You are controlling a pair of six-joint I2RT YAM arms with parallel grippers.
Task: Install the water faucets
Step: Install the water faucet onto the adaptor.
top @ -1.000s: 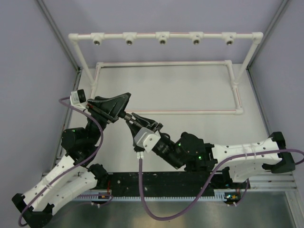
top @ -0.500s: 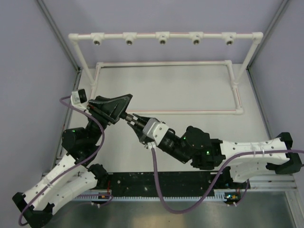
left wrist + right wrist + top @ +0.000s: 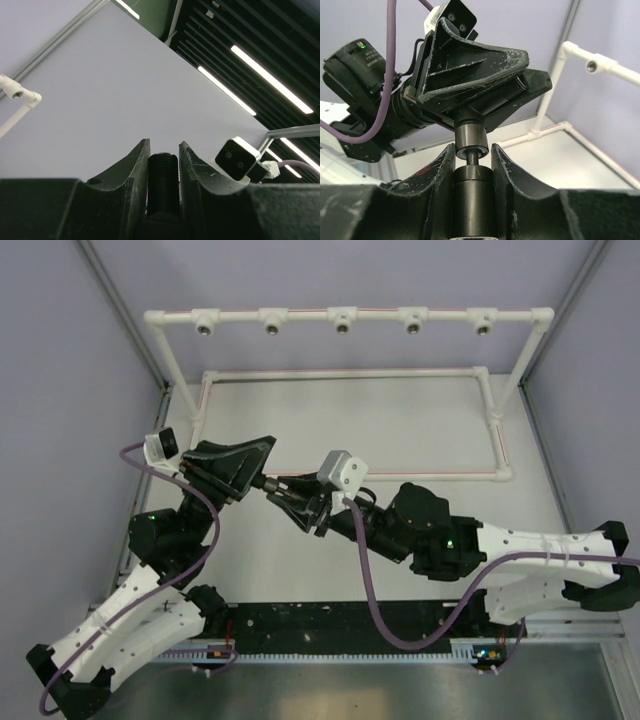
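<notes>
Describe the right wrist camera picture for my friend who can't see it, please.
The right tool clamps a black cylinder upright between its two fingers, its narrow neck running up into a threaded black piece gripped by the left tool just above. A white pipe frame stands behind on the right.

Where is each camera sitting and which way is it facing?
Top external: above and behind the robot, looking down on table, white pipe frame, left arm and right arm.
Left wrist: behind the left hand, looking up past the black faucet to wall and ceiling lights.
Right wrist: behind the right hand, facing the left hand and pipe frame.
Shared: both wrist views show the faucet.
</notes>
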